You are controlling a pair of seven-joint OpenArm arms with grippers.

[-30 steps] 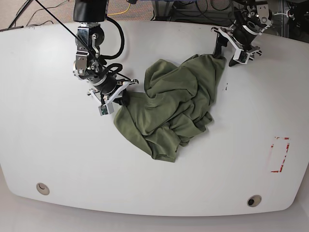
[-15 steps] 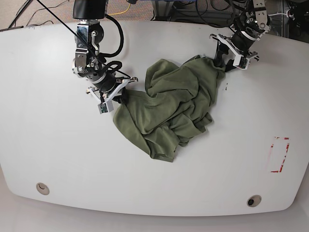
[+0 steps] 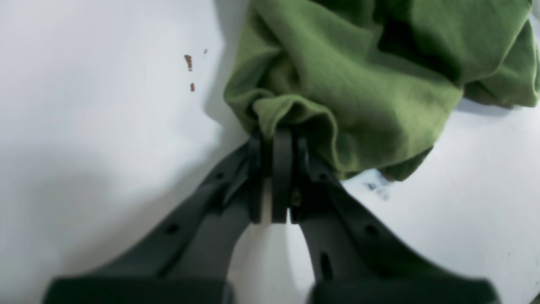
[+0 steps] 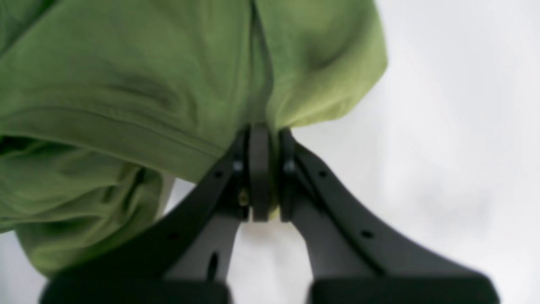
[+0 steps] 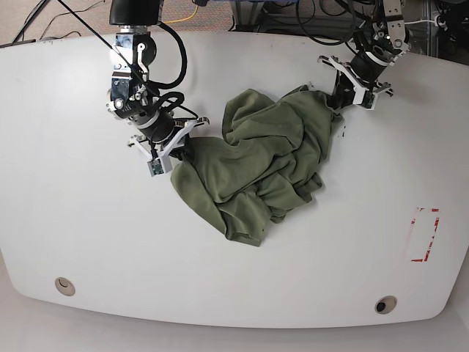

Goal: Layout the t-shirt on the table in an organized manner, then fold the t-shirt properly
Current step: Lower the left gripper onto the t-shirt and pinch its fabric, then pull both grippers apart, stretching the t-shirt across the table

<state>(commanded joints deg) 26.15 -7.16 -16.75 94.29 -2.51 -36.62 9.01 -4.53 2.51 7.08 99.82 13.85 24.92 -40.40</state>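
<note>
I have the crumpled olive-green cotton t-shirt [image 5: 256, 165] bunched in a heap near the middle of the broad white surface [image 5: 88, 235], so by my reading nothing is laid out yet. My left gripper [image 3: 276, 139] has its fingers [image 3: 282, 169] pinched onto a fold at one edge of the cloth. My right gripper [image 4: 261, 133] is likewise clamped on a hem at the opposite side. Spreading it flat comes first, then all the folding.
</note>
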